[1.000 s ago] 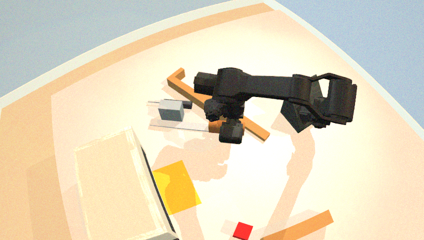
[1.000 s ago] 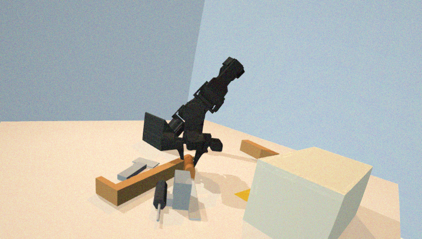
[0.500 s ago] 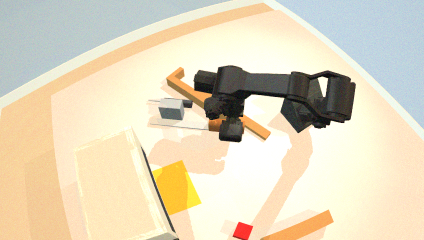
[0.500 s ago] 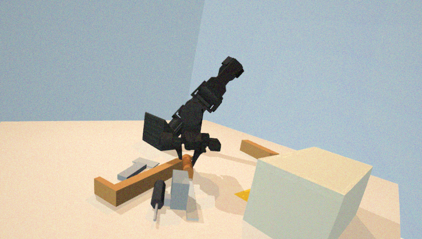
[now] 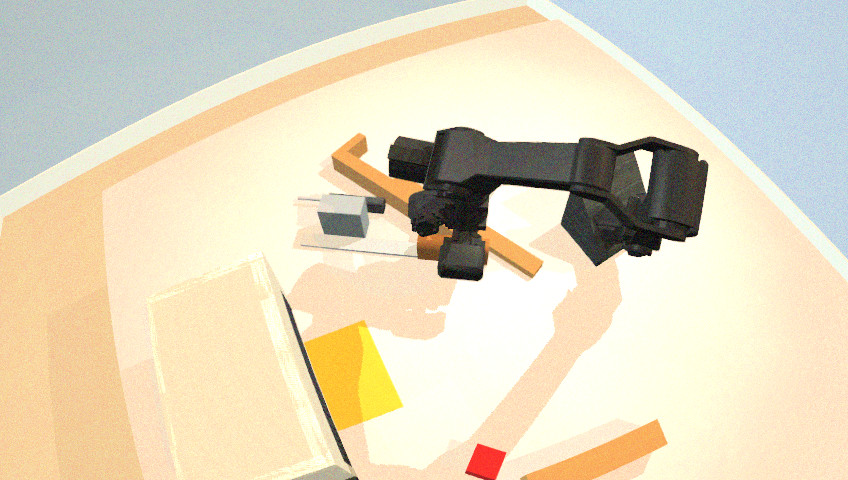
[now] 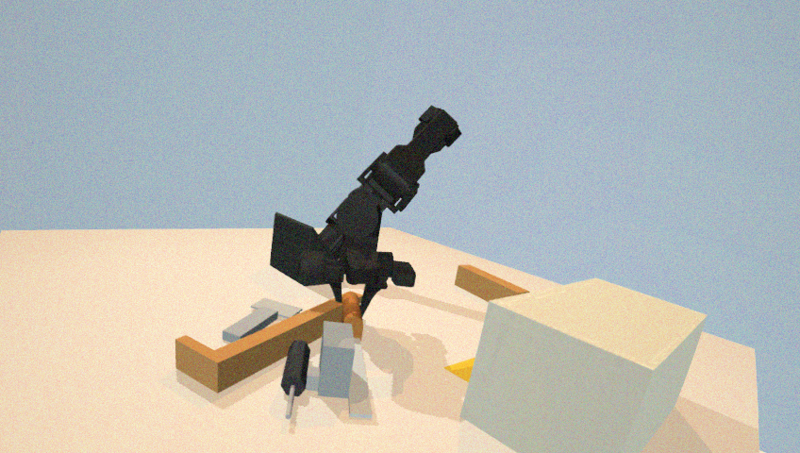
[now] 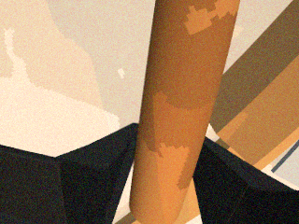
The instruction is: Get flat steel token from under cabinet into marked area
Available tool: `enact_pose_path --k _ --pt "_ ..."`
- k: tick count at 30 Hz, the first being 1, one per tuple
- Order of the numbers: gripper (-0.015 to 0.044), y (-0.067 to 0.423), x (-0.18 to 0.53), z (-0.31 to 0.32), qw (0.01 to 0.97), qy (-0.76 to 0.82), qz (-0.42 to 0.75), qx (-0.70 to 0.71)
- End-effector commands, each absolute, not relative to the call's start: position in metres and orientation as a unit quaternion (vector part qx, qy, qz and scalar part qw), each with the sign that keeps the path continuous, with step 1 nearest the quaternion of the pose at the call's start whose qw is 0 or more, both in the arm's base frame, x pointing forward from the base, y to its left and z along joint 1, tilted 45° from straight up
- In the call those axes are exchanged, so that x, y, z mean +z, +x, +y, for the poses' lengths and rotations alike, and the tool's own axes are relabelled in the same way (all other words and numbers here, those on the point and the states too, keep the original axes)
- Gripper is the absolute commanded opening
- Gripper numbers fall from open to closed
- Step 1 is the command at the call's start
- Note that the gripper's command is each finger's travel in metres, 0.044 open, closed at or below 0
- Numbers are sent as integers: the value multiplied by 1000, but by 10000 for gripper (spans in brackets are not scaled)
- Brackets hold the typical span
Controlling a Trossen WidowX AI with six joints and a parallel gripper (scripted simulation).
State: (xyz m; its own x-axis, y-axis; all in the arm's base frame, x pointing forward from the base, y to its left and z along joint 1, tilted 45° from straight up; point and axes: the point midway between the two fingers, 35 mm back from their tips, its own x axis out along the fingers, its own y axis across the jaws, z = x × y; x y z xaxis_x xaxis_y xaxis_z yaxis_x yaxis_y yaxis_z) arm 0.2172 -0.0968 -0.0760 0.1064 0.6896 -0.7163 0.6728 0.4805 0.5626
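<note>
- The claw is pinched on an orange cylindrical handle; in the wrist view a dark finger presses on each side of it.
- From above, this handle seems to end a thin grey blade lying low over the table; I judge it a flat rake-like tool.
- Beside it stand a grey block, a small dark-handled tool and an L-shaped wooden bar.
- The token itself is not visible; it is presumably still under the cabinet, whose dark front edge faces the yellow marked area.
- Step in hand, as I judge it: the tool is grasped but not yet at the cabinet.
- The next move calls for carrying the blade low and flat toward the gap under the cabinet, past the yellow patch, without snagging the wooden bar or grey block.
</note>
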Motion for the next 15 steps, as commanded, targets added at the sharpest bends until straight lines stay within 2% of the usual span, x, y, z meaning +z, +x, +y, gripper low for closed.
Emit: enact_pose_path --k 1,15 --pt "0 214 -78 -100 540 509 670 0" --pt "0 211 -81 -103 540 509 670 0"
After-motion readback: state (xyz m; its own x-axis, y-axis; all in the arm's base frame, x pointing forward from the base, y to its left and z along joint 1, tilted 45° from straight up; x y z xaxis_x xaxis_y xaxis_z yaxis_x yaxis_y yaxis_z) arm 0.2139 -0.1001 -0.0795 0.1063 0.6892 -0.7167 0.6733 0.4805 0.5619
